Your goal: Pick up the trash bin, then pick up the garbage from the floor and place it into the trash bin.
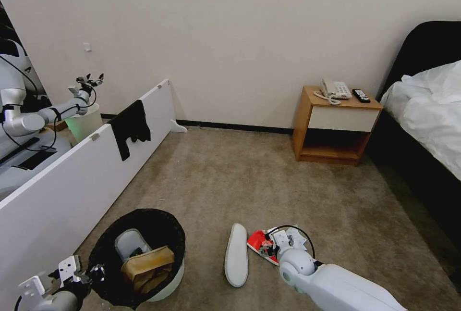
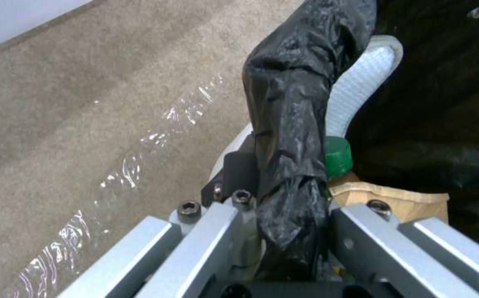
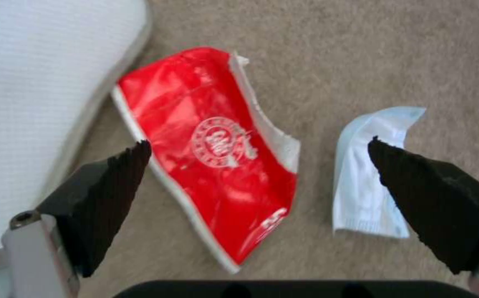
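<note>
**Bin in hand, three pieces of litter left on the carpet**

The left gripper (image 2: 292, 231) clamps the bag-covered rim of the trash bin (image 1: 165, 286), held at about 7 o'clock in the head view. Already inside lie a white slipper (image 1: 130, 243), a brown paper bag (image 1: 146, 262) and a green bottle cap (image 2: 338, 152), so the clear-up looks about halfway.

The right gripper (image 3: 258, 165) hangs low over the floor (image 1: 269, 176) near 6 o'clock, its black fingers (image 3: 112, 194) spread wide and gripping nothing, straddling a red packet (image 3: 212, 149) that lies flat on the carpet. A pale-blue mask (image 3: 369, 174) rests just beside the packet, partly under one fingertip. The second white slipper (image 1: 236, 255) lies just at the packet's other side.

Judging from this, packet, mask and slipper are what remains. A bedside table (image 1: 336, 126) stands well apart at about 3 o'clock.
</note>
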You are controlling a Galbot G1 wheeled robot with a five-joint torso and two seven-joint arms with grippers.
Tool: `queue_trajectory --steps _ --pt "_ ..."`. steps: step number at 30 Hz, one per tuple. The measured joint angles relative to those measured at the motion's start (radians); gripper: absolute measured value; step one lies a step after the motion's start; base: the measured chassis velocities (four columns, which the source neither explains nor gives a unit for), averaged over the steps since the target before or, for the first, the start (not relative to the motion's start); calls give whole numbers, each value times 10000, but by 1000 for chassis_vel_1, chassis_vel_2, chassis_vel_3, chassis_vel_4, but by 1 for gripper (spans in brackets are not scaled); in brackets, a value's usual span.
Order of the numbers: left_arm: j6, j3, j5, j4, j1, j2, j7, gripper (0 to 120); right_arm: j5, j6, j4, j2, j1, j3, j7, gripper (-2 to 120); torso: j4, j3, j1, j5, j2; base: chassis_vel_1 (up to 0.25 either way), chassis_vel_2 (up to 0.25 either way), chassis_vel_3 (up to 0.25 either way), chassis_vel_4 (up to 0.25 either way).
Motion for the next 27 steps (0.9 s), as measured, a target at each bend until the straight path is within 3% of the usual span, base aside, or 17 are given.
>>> queue_trajectory --steps 14,27 --pt "0 -32 50 -2 84 -55 43 1 -1830 935 -1948 723 147 -25 -1056 100 0 0 0 0 0 0 0 0 0" --pt "0 -22 114 -4 117 -183 50 1 -2351 1435 -2634 1407 214 -219 -1525 99 0 0 -1 -1 0 0 0 0 0"
